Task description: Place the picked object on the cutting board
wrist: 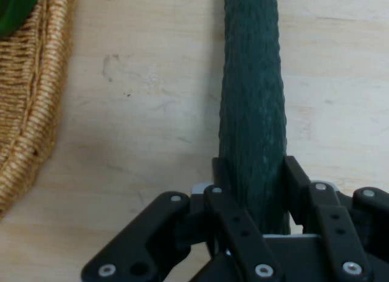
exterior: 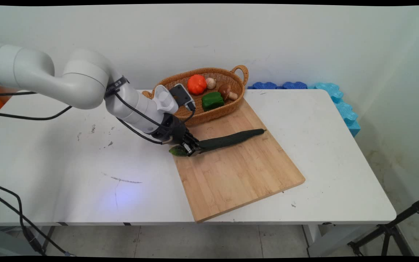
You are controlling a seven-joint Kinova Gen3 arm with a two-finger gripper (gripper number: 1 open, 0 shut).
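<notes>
One broad white surface (exterior: 67,174) carries everything, and the wooden cutting board (exterior: 238,174) lying on it serves as the landmark. At the board's far corner sits a wicker basket (exterior: 209,114), its rim overlapping the board; inside are an orange pumpkin (exterior: 197,84), a green pepper (exterior: 212,100) and a brown mushroom (exterior: 226,90) — a smaller pale piece beside the pumpkin I can't identify. Across the board's far half lies a long dark cucumber (exterior: 231,139). At the board's left edge the gripper (exterior: 191,147) has its fingers (wrist: 226,197) clamped round the cucumber's near end — whether it rests on the wood or is just lifted, I cannot tell.
</notes>
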